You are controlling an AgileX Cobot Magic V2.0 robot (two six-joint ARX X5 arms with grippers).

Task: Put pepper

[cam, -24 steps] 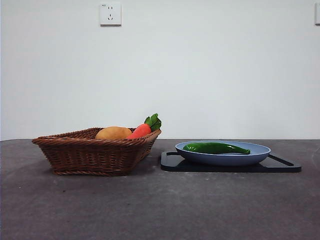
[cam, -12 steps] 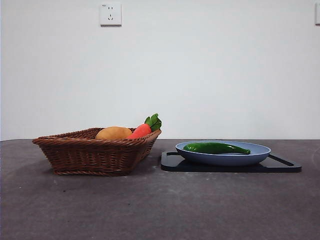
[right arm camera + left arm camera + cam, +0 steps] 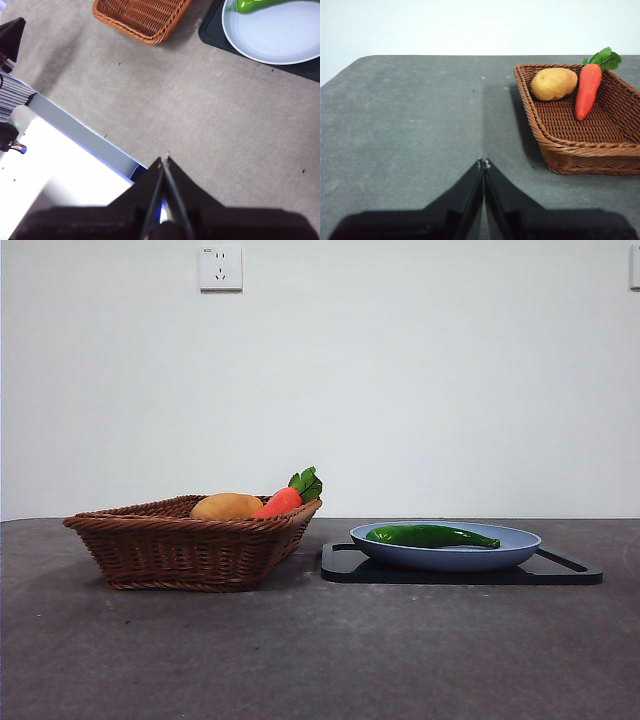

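Pepper first: the long, glossy dark green pepper point(image 3: 432, 536) lies lengthwise in a shallow, round blue-grey plate point(image 3: 510, 555), its pointed tip toward the right in the front view and its curved body resting on the plate's floor. That plate sits on a flat black tray with cut-out handles point(image 3: 570, 571), which lies on the dark grey tabletop point(image 3: 320, 650). Just beside the tray, to its left in the front view, stands a brown woven wicker basket point(image 3: 180, 550) with sloping walls; it is close to the tray's edge, though whether the two touch cannot be told. Inside the basket rest a tan, rounded potato point(image 3: 227, 507) and an orange-red carrot with green leaves point(image 3: 283, 501) — the carrot leans against the basket's wall with its leafy end rising above the rim, and the potato lies just beside it. On the white wall behind hangs a white power socket point(image 3: 221, 267). Neither arm shows in the front view. From the left wrist camera, the left gripper point(image 3: 483, 162) hangs over bare tabletop near the basket, its two black jaws pressed together with nothing between them. From the right wrist camera, the right gripper point(image 3: 164, 159) is high above the table, well apart from the plate and the pepper — its jaws likewise meet at the tips and hold nothing.
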